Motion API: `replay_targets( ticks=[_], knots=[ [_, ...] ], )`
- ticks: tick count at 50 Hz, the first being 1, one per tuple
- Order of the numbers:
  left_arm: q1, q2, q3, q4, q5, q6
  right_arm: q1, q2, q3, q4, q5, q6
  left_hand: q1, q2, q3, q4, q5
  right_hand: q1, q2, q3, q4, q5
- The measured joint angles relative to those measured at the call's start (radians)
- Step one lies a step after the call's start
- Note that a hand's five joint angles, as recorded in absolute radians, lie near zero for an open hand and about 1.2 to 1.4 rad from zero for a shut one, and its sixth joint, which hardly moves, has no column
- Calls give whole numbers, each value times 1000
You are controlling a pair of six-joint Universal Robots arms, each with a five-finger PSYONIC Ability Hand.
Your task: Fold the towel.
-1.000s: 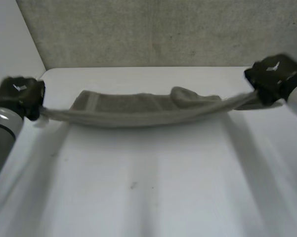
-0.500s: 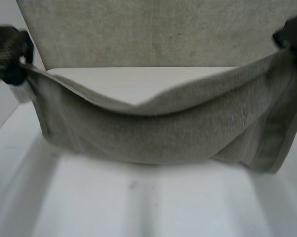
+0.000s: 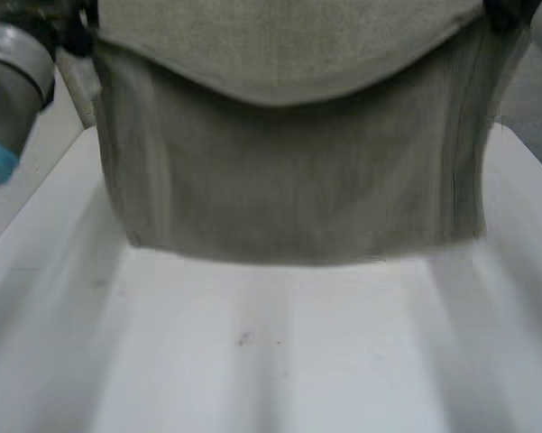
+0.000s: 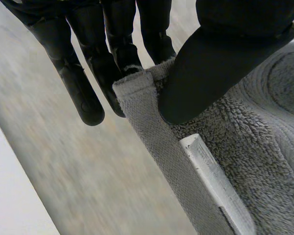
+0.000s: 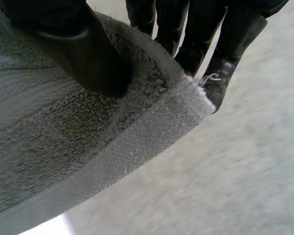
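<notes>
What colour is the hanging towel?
Grey: a plain grey terry towel, clearest in the head view.

The left robot hand (image 4: 220, 58) and right robot hand (image 5: 73, 49) are held high and well apart. Each pinches one upper corner of the towel (image 3: 289, 180) between thumb and straight fingers (image 4: 83, 83). The left arm (image 3: 13, 68) shows a grey joint and light-blue cap.

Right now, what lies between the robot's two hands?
The grey terry towel spans it, hanging as a sheet; the left hand and right hand each pinch a top corner. Head view shows it.
</notes>
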Motion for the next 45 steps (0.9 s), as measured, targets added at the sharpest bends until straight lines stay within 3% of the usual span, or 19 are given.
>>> replay_targets(
  ticks=[9, 17, 25, 32, 39, 45],
  knots=[
    [20, 43, 178, 21, -50, -175, -1, -93, -44, -88, 12, 219, 0, 0, 0, 0, 5, 0, 0, 0, 0, 2],
    [59, 59, -46, 43, -34, -199, -5, -142, 198, -50, -20, 172, 0, 0, 0, 0, 5, 0, 0, 0, 0, 2],
    [93, 43, -405, 204, 26, -163, -7, -120, 513, -106, -57, 45, 0, 0, 0, 0, 5, 0, 0, 0, 0, 2],
    [98, -18, -675, 361, 85, -39, -5, -42, 757, -248, -80, -39, 0, 0, 0, 0, 5, 1, 0, 0, 0, 2],
    [109, -16, -780, 375, 98, 57, -7, -30, 873, -275, -72, -100, 0, 0, 0, 0, 5, 1, 0, 0, 0, 3],
    [155, 104, -856, 320, 116, 77, -12, -140, 958, -204, -67, -128, 0, 0, 0, 0, 5, 1, 0, 0, 0, 2]
  ],
)
